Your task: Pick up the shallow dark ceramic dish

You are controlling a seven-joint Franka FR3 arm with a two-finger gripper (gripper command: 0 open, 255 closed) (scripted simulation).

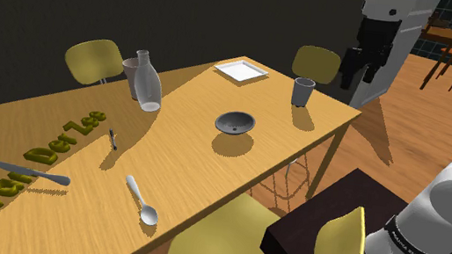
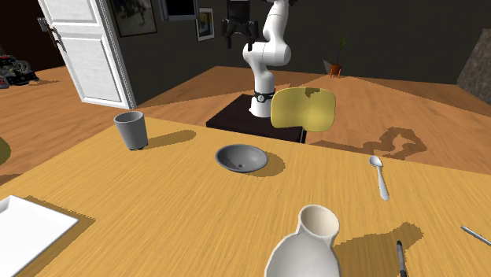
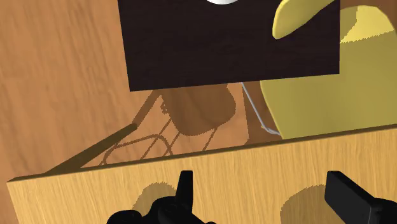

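The shallow dark grey dish (image 1: 235, 123) (image 2: 241, 159) sits upright near the middle of the wooden table (image 1: 183, 170), with nothing in it. My black gripper (image 1: 357, 78) (image 2: 239, 35) hangs high in the air beyond the table's end nearest the stand, well away from the dish and far above it. In the wrist view the gripper (image 3: 264, 197) is open, its fingers (image 3: 184, 191) wide apart over the table's edge with nothing between them.
A grey cup (image 1: 303, 91) (image 2: 131, 130) stands off to one side of the dish. A white square plate (image 1: 241, 70), a pale carafe (image 1: 146, 81) (image 2: 307, 248), a spoon (image 1: 142, 202) (image 2: 380, 175), a knife (image 1: 32, 173) and green letters share the table. A yellow chair sits by the dark stand (image 3: 229, 44).
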